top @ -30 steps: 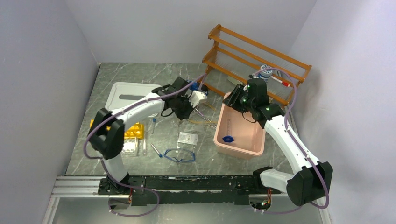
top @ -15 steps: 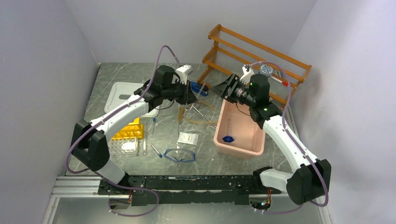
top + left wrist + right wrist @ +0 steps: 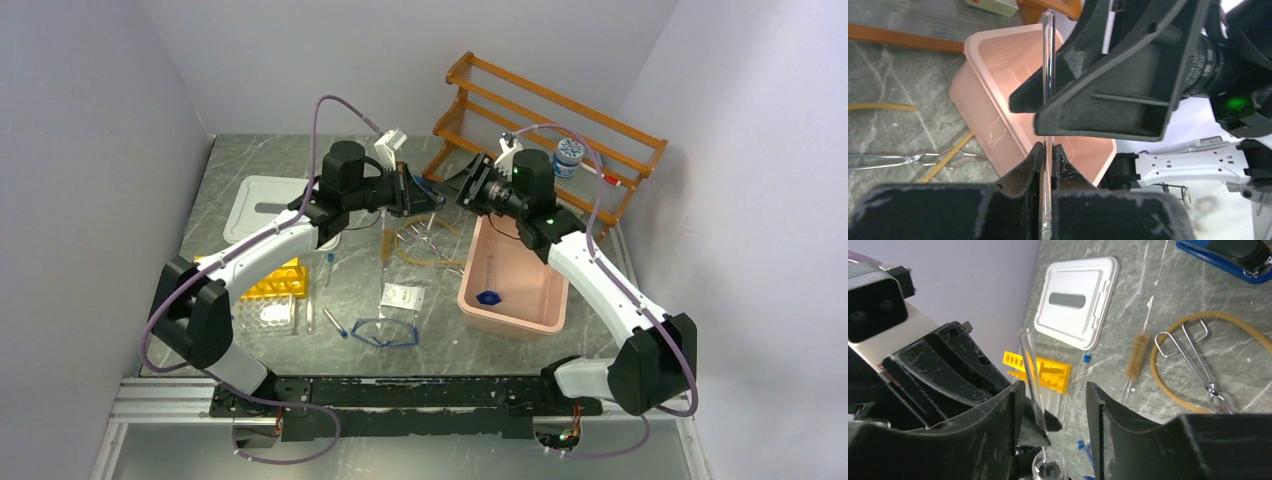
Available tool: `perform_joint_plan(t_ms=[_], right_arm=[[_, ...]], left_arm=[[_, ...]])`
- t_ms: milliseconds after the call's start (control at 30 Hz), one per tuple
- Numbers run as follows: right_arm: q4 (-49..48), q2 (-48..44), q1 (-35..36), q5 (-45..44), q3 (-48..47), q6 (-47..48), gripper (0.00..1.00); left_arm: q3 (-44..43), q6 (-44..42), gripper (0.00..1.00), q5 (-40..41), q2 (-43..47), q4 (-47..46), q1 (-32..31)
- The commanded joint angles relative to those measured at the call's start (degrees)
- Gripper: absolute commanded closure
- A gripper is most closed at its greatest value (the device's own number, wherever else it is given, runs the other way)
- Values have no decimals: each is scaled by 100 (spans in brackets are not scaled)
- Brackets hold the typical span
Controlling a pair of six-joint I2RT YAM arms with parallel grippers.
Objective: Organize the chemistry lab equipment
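Observation:
My left gripper (image 3: 1048, 150) is shut on a thin clear glass tube (image 3: 1048, 60) and holds it in the air above the table's middle. The right gripper (image 3: 1054, 390) faces it, open, with the tube (image 3: 1029, 365) between its jaws, close to one of them. In the top view the left gripper (image 3: 408, 190) and the right gripper (image 3: 462, 188) meet nose to nose. On the table lie the tan tubing (image 3: 425, 255), a white packet (image 3: 402, 296), blue-framed goggles (image 3: 385, 333) and blue-capped tubes (image 3: 334, 322). A clear measuring cylinder with a blue base lies in the pink bin (image 3: 470, 270).
A wooden rack (image 3: 550, 120) with a blue-capped bottle (image 3: 569, 152) stands at the back right. A white lid (image 3: 270, 200) and a yellow tube rack (image 3: 275, 282) are on the left. A blue stapler (image 3: 1228, 255), a brush (image 3: 1137, 357) and wire tongs (image 3: 1198, 367) lie near the tubing.
The left arm rose off the table with the glass tube and swung right. My right gripper left the pink bin, turned toward the left gripper and closed in around the tube's end.

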State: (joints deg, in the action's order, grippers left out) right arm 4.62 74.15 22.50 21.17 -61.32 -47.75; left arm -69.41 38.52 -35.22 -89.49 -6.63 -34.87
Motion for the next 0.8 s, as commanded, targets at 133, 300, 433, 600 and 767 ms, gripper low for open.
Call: perform_joint_plan(t_ms=[133, 300, 433, 600, 767], right_arm=[[-130, 121, 88, -18, -88, -185, 72], [-93, 96, 89, 53, -111, -278, 98], [503, 159, -18, -14, -497, 72, 100], [1667, 55, -520, 96, -1090, 781, 100], [3206, -58, -1223, -420, -1342, 1666, 100]], left_arm=[[246, 311, 95, -466, 165, -737, -20], [305, 259, 72, -329, 270, -715, -20], [182, -228, 25, 59, 501, -291, 23], [-486, -1698, 3, 328, 625, 1120, 290], [-1127, -2767, 9, 940, 589, 2407, 630]])
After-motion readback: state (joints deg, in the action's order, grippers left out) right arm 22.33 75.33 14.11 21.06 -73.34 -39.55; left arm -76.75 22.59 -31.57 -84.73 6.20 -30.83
